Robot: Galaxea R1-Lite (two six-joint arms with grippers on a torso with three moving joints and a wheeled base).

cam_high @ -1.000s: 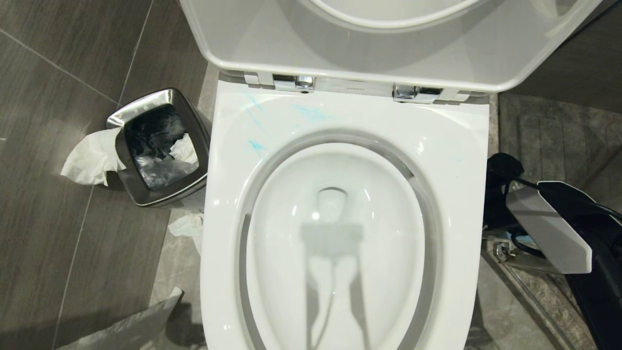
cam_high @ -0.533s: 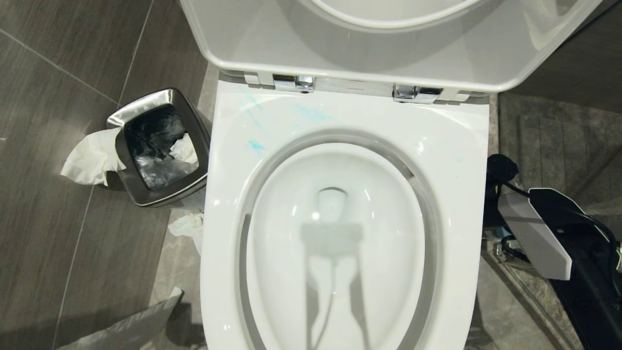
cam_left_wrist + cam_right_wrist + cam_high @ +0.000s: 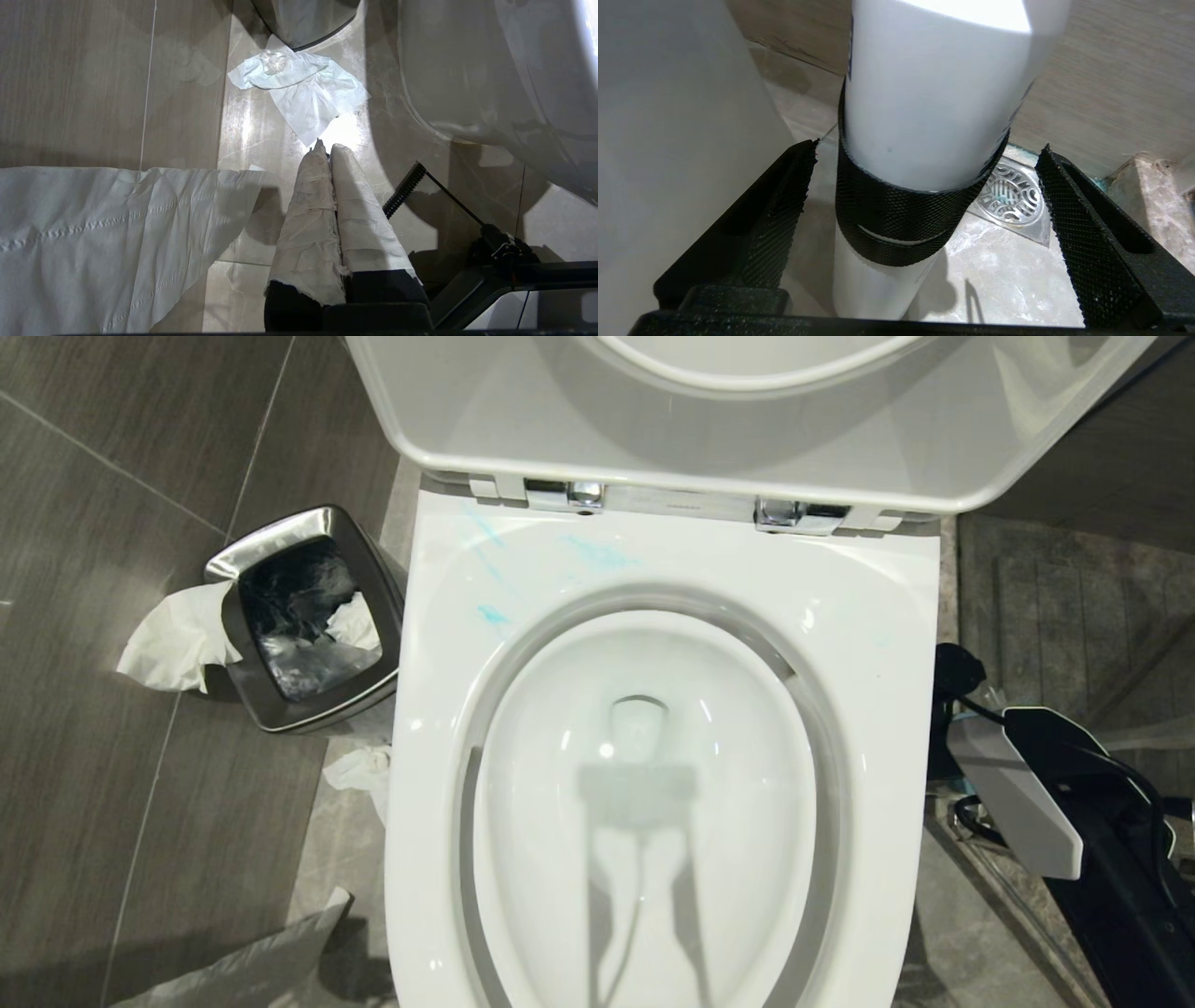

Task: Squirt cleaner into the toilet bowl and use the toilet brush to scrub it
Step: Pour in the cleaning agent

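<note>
Here the toilet bowl (image 3: 653,821) fills the middle, lid raised at the far end, with pale blue cleaner (image 3: 597,555) smeared on its far-left rim. Right of it, the right gripper (image 3: 924,196) stands with fingers (image 3: 1083,233) spread wide on either side of a white bottle (image 3: 934,93), not touching it. The left gripper (image 3: 327,151), paper-wrapped, is pressed together above the floor tissue (image 3: 303,88).

hidden: toilet brush (image 3: 924,107) top and foot, cut off by frame | toilet bowl (image 3: 868,644) front rim cropped | right claw fingertips out of head view
</note>
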